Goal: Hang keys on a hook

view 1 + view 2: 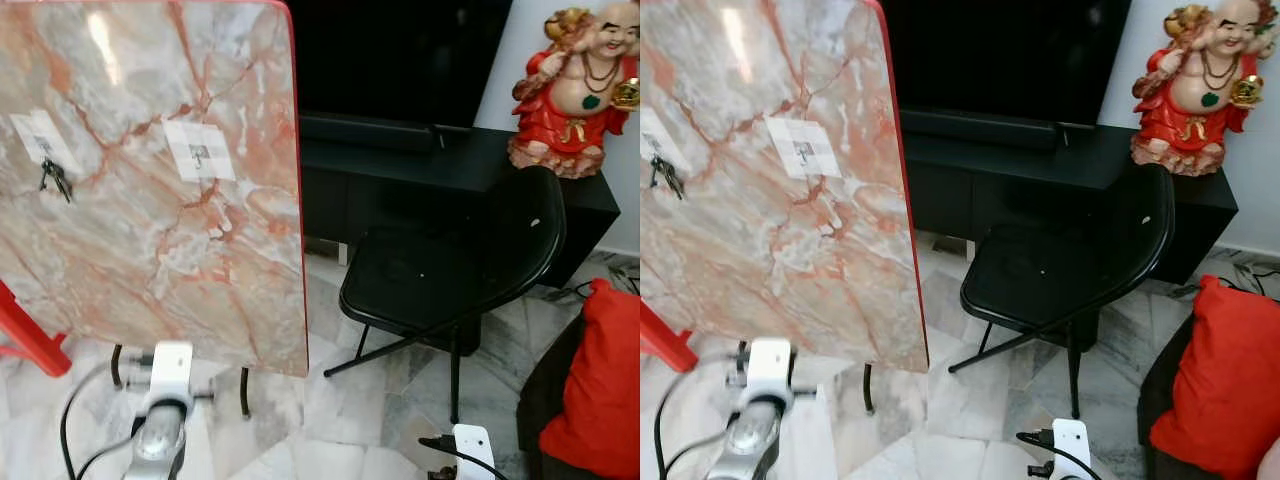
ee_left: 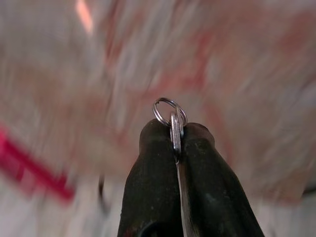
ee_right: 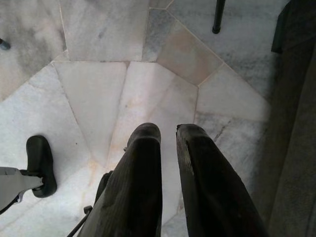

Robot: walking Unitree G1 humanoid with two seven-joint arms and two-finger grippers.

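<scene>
Left gripper (image 2: 177,129) is pinching the keys (image 2: 174,123) between its two black fingers (image 2: 153,163), pressed together on the key blade with the ring poking out past the tips; the wrist view is motion-blurred, facing the marble board (image 1: 150,200). The board is standing upright and tilted, carrying two white label patches: the left patch (image 1: 38,135) already has a dark bunch of keys (image 1: 54,178) hanging under it, and the middle patch (image 1: 198,150) is showing a small hook (image 1: 200,154) that looks free. The left arm (image 1: 160,430) is sitting low below the board's bottom edge, well apart from that hook. Step in hand, as judged: carrying the keys toward the board, approach phase, hanging not yet done. Next move likely calls for raising the left gripper to the free hook, lining the ring opening with the hook tip, sliding it on, then releasing. Right gripper (image 3: 168,131) is idling, pointing down at the marble floor (image 3: 123,74), fingers close together with a narrow gap, holding nothing. No containers in the scene; a black chair (image 1: 440,270), a dark TV unit (image 1: 400,170) with a red figurine (image 1: 575,90), and a red cushion (image 1: 600,380) are standing off to the right.
</scene>
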